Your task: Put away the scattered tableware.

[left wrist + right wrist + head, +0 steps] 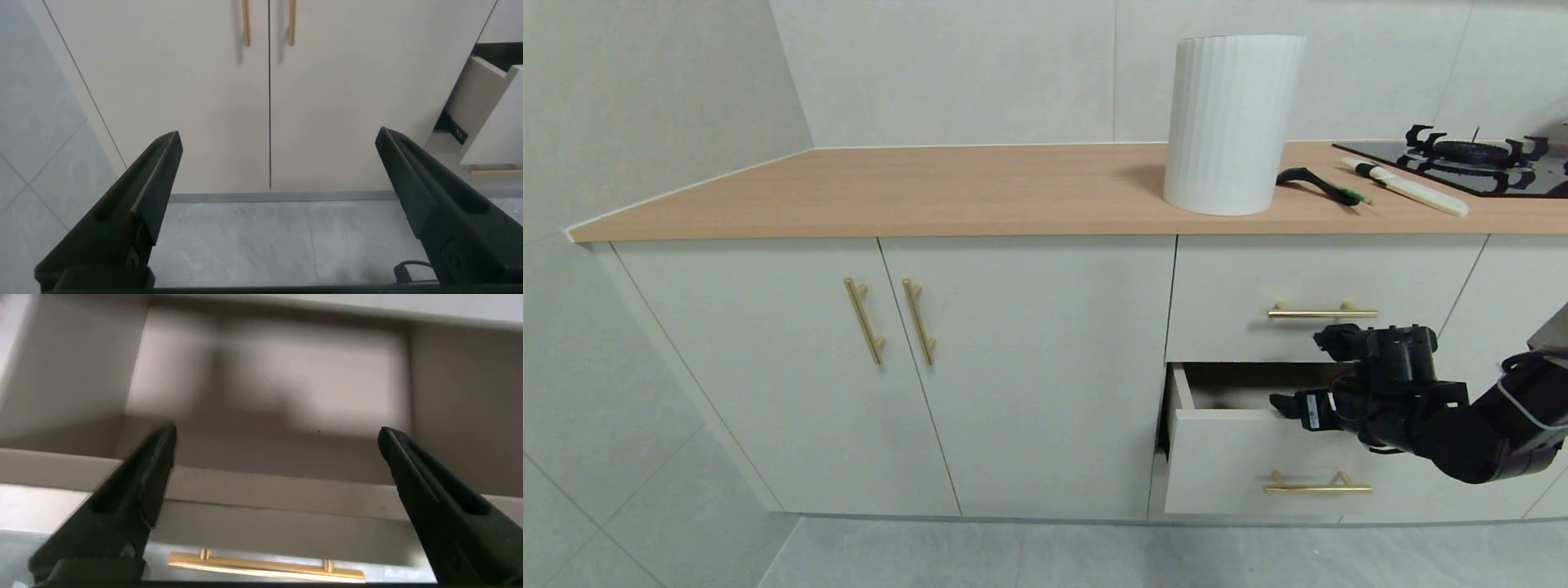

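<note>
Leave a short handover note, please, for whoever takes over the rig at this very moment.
Left tool: open, holding nothing, low in front of the double cabinet doors.
Right tool: open, holding nothing, at the mouth of the lower drawer.
Things: black utensil and cream utensil lie on the countertop, between the white ribbed container and the stove.
Done: the lower drawer stands open.
Left: both utensils are not yet put away. They probably go into that drawer, which should then be shut.
</note>
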